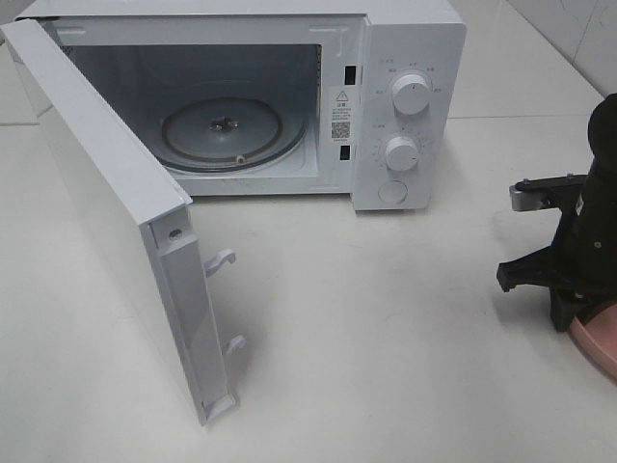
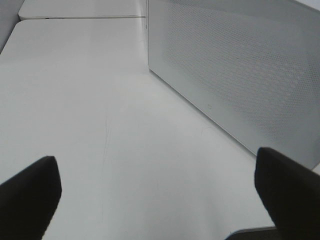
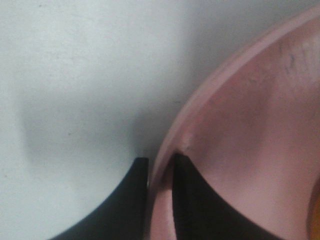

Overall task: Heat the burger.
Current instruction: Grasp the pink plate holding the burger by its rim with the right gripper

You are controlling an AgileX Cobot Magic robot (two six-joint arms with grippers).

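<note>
Though scuffed, white tabletop under pink plate, tiled wall behind.

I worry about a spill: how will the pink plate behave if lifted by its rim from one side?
Probably stiff: the pink plate looks like a hard, shallow dish with a raised rim. The right gripper has its fingers straddling only one edge, so it may tilt away from them. Its smooth surface could let it slip.

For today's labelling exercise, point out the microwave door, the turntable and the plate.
door [image 1: 116, 174]: high view, broad white face.
turntable [image 1: 270, 135]: high view, bare glass.
plate [image 3: 192, 112]: right wrist view, raised rim.
</note>
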